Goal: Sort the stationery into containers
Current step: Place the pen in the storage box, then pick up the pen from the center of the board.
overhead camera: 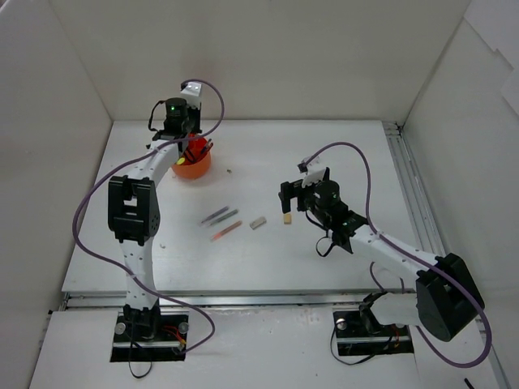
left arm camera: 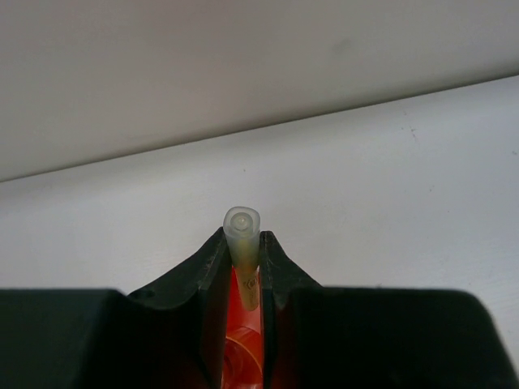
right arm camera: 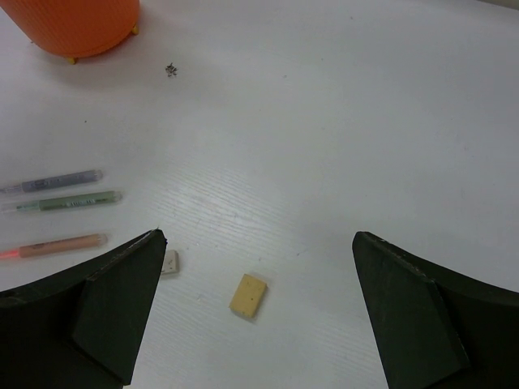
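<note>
White table [overhead camera: 324, 162], white walls [overhead camera: 284, 57] on three sides.

Left gripper [left arm camera: 243, 251] is over the orange organizer [overhead camera: 191, 168] at the far left of the table. It is clamped narrow on a yellowish pen [left arm camera: 242, 231]. The pen's long axis runs along the slot between the fingers. Its pale translucent end pokes just past the tips, and the yellowish barrel runs back down toward the orange plastic below. I can't tell from the top view which compartment is under it; red items stand in the organizer.

Right gripper [right arm camera: 258, 237] is spread wide, holds nothing and hangs above mid-table. A beige eraser [right arm camera: 248, 295] lies flat on the table between the two fingers, slightly nearer the left one and touching neither. Its long axis is diagonal in the wrist view, from lower left to upper right. A paler eraser [right arm camera: 169, 262] sits just beside the left fingertip, partly hidden by it.

Three pens lie left of the erasers: grey pen [right arm camera: 57, 181], green pen [right arm camera: 69, 201] and orange-red pen [right arm camera: 57, 245]. They are roughly parallel and not touching. In the top view their axes run from near-left to far-right. All are well outside the right gripper's opening.

A small dark speck [right arm camera: 171, 70] lies on the table near the organizer.
</note>
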`<state>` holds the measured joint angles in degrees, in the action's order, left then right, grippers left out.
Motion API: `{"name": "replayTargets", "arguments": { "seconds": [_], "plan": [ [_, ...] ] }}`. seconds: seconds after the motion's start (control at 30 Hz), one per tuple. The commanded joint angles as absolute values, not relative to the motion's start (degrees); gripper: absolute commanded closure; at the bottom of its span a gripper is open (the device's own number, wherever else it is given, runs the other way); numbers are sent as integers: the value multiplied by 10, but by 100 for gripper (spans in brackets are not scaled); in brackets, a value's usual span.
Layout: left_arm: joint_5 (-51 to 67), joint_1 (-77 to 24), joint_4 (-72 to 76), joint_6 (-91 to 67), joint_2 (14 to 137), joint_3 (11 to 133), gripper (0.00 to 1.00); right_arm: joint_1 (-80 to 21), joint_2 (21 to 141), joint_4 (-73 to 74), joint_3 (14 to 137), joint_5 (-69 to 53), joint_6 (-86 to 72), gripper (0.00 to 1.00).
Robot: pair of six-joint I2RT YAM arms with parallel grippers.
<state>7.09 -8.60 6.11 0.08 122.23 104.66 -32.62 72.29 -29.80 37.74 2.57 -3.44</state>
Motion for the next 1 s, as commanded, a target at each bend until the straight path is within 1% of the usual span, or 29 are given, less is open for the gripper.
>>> {"name": "replayTargets", "arguments": {
  "seconds": [0.0, 0.3, 0.33, 0.37, 0.43, 0.47, 0.57, 0.73, 0.8, 0.83, 0.9, 0.93, 0.97],
  "plan": [
    [66, -82, 100, 11, 1200, 1056, 100, -317, 724, -340, 401, 15, -45, 2],
    [69, -82, 73, -15, 1216, 1073, 100, -308, 728, -340, 402, 3, -47, 2],
    [72, -82, 56, -16, 1215, 1077, 94, -308, 729, -341, 402, 4, -48, 2],
    [71, -82, 51, -18, 1213, 1082, 80, -308, 729, -341, 402, 3, -50, 2],
    [70, -82, 37, -20, 1207, 1082, 75, -307, 725, -345, 400, -12, -51, 2],
    [69, -82, 35, -23, 1203, 1078, 69, -308, 724, -345, 400, -16, -52, 2],
    [74, -82, 31, -26, 1177, 1064, 57, -307, 718, -346, 400, -38, -52, 2],
    [82, -82, 26, -40, 1131, 1035, 50, -312, 724, -334, 413, -119, -31, 2],
    [93, -82, 18, -52, 1098, 1027, 47, -337, 737, -293, 438, -130, 30, 2],
    [108, -82, 17, -58, 1071, 1011, 40, -351, 746, -269, 452, -127, 76, 2],
    [126, -82, 18, -80, 1038, 989, 33, -384, 786, -193, 487, -145, 115, 2],
    [132, -82, 18, -89, 1022, 962, 25, -390, 803, -172, 521, -150, 128, 2],
    [140, -82, 18, -112, 982, 945, 23, -404, 841, -142, 536, -157, 149, 2]
  ]
}}
